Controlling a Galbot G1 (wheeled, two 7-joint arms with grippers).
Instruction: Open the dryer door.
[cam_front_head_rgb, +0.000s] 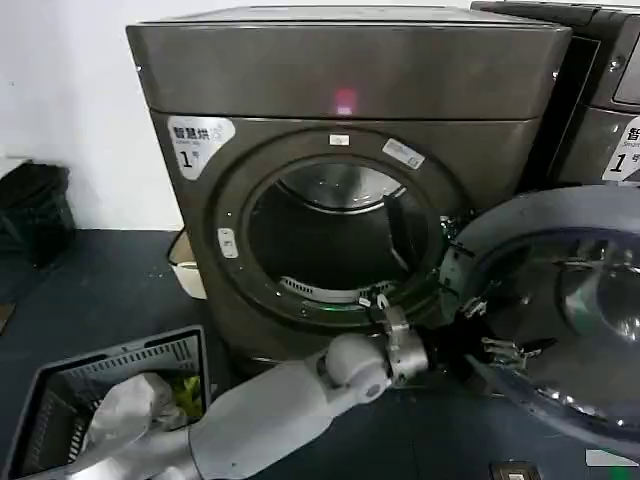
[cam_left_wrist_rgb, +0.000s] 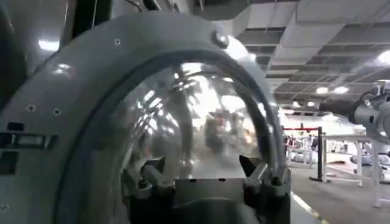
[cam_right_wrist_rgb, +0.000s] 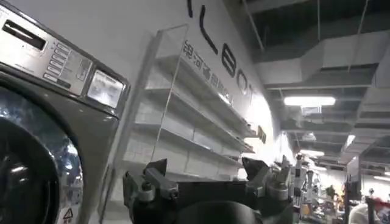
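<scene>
The dryer (cam_front_head_rgb: 300, 80) is a dark bronze-grey machine with a "1" sticker and a pink light on its front. Its drum opening (cam_front_head_rgb: 335, 240) is uncovered. The dryer door (cam_front_head_rgb: 545, 215) stands swung out to the right, grey inner face and domed glass toward me. My left arm reaches across from the lower left. My left gripper (cam_front_head_rgb: 492, 330) is open at the door's inner face, near the hinge side. In the left wrist view the left gripper (cam_left_wrist_rgb: 204, 173) faces the door's (cam_left_wrist_rgb: 79, 91) glass bulge with nothing between its fingers. My right gripper (cam_right_wrist_rgb: 204, 173) is open and holds nothing.
A second machine (cam_front_head_rgb: 610, 90) stands to the right, behind the open door, and its control panel (cam_right_wrist_rgb: 55, 61) fills part of the right wrist view beside wall shelves (cam_right_wrist_rgb: 195, 122). A grey laundry basket (cam_front_head_rgb: 60, 385) with clothes sits at lower left. A black bag (cam_front_head_rgb: 35, 210) lies against the wall.
</scene>
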